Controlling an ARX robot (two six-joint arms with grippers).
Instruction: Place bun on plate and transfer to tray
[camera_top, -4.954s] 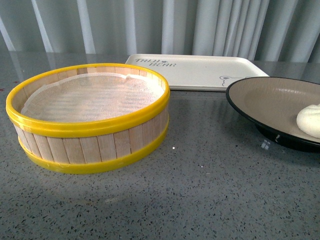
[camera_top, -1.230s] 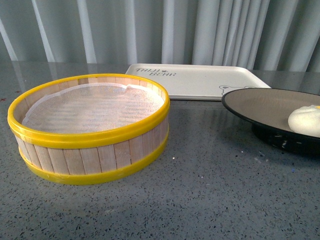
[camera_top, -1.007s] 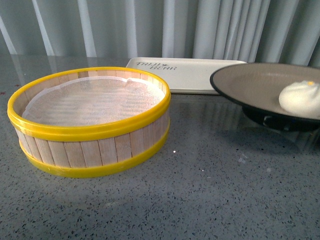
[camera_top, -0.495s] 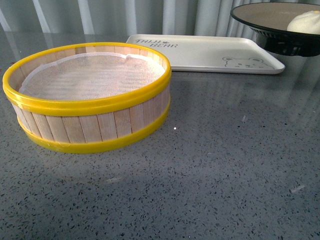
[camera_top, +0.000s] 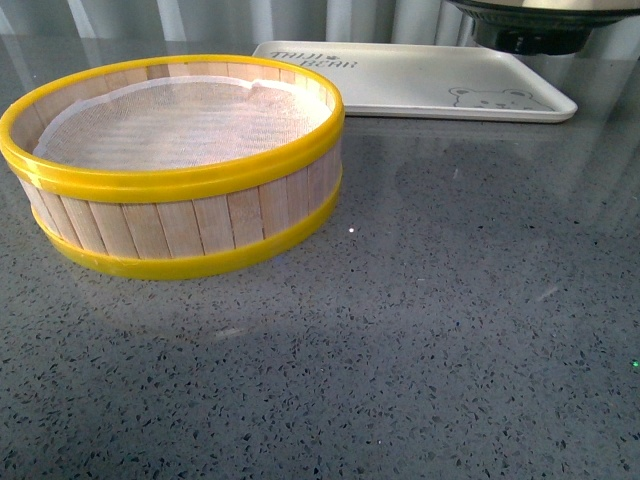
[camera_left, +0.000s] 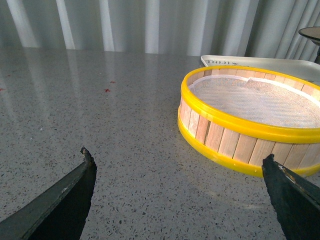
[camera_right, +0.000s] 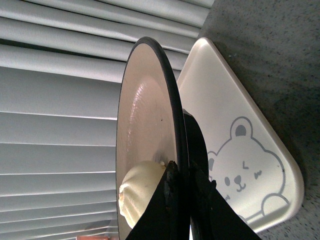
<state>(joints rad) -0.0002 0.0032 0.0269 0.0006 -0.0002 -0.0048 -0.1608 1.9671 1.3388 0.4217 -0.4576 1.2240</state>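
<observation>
Half the job looked done: the right tool (camera_right: 183, 176) pinched the plate (camera_right: 145, 100) by its rim, the bun (camera_right: 141, 194) lying just beside its grip and the tray (camera_right: 220, 95) beneath, so a level, gentle descent seemed wise, while the left tool (camera_left: 177, 156) hung spread apart.

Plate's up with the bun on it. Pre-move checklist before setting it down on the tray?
1. Grip: right hand shut on plate rim, ok.
2. Load: bun sits on plate by the gripped rim, ok.
3. Position: plate hangs above tray, bear end, ok.
4. Landing spot: bare in what shows, ok.
5. Level: cannot tell, front view crops the plate.
6. Clearance: left hand open, empty, near steamer basket, not touching, ok.
</observation>
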